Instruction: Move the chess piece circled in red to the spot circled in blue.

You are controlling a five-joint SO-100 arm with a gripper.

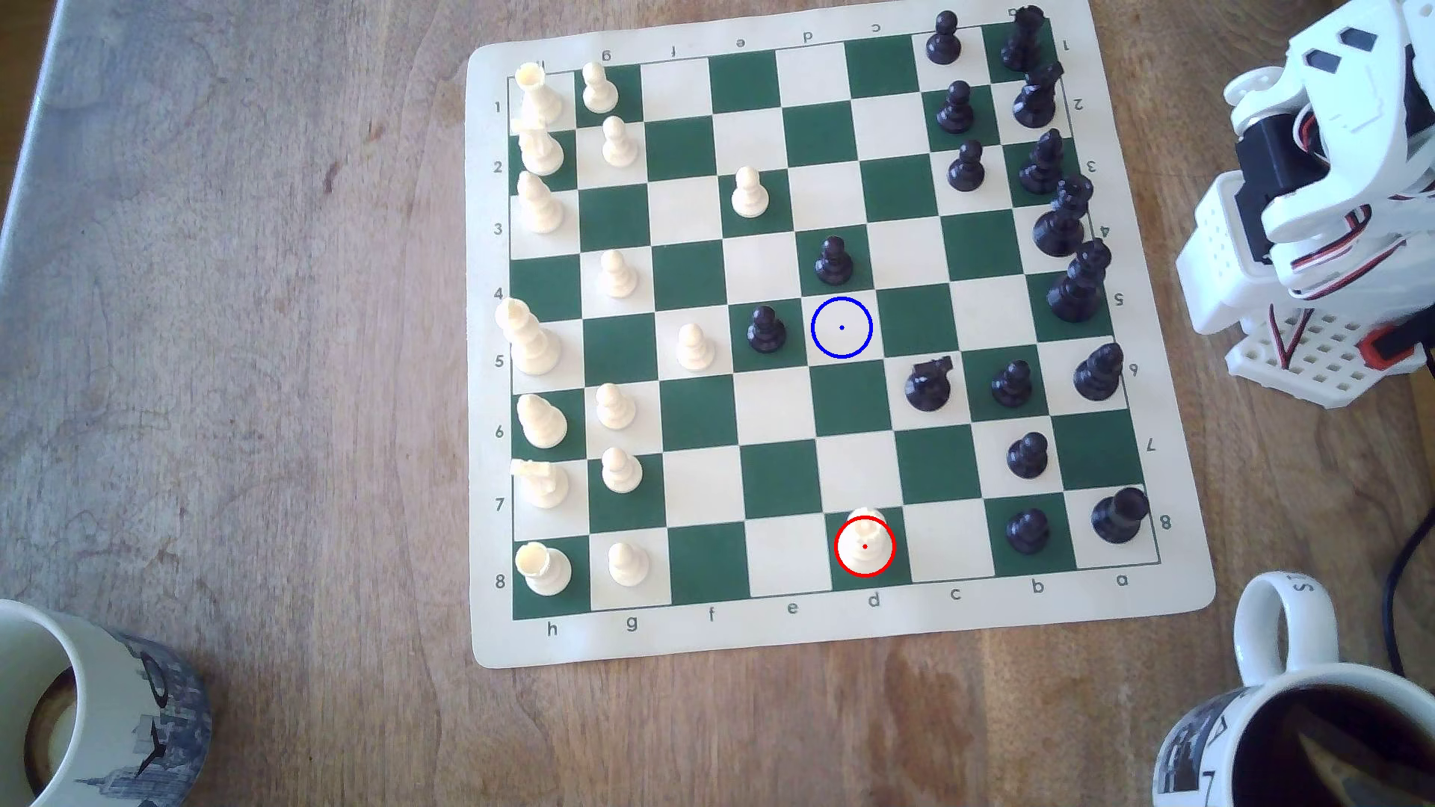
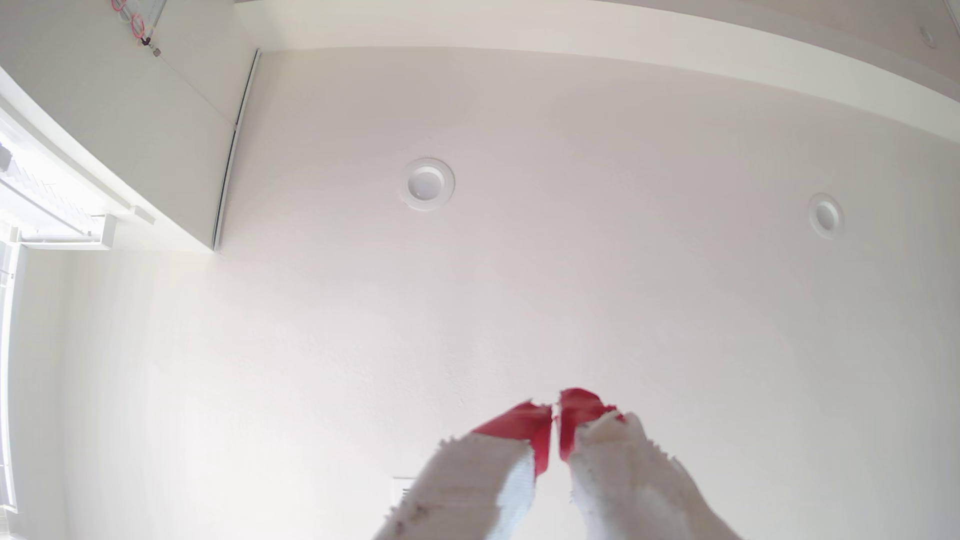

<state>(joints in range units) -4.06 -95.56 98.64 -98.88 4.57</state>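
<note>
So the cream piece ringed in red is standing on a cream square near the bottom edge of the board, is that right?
Not quite. In the exterior view the chess piece ringed in red stands on a green square, not a cream one. It is near the bottom edge of the board, as you said.

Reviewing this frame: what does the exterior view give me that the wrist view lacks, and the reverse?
Exterior view: the green-and-cream board on a wooden table, the red-ringed cream chess piece on a green square at the board's near edge, the blue-ringed spot mid-board, and two mugs at the lower corners.

Wrist view: the gripper, its red-tipped jaws close together with nothing between them, pointing up at a white ceiling with two recessed lights.

Shared: only parts of the white arm.
</note>
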